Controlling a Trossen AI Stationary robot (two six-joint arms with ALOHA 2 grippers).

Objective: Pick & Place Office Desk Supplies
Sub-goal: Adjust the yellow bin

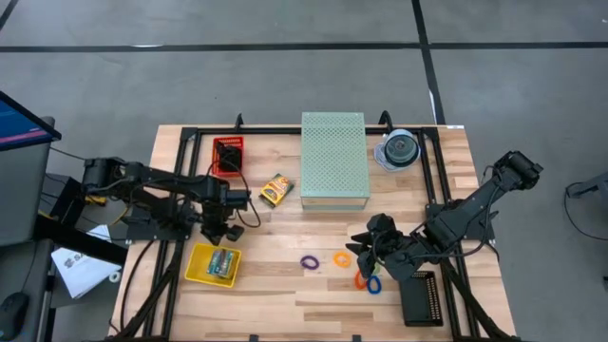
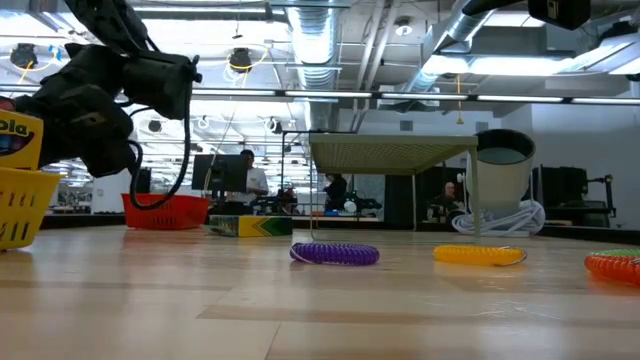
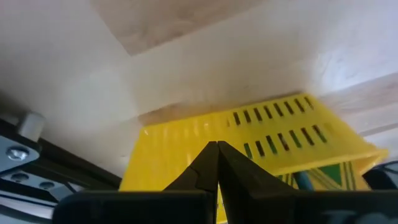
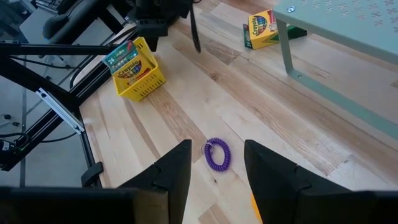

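Note:
My left gripper is shut and empty just over the far rim of a yellow slotted basket; its closed tips show against the basket wall. A green-blue crayon packet stands in the basket. My right gripper hangs open above the table, and a purple loop lies on the wood beyond its fingers. An orange loop lies beside the purple loop. Another orange loop and a blue one lie under the right arm. A yellow crayon box lies near the green box.
The large pale green perforated box stands on legs at the far middle. A pale round bin with a coil of white cable is to its right, and a red basket with black clips to its left. A black perforated piece lies at the near right.

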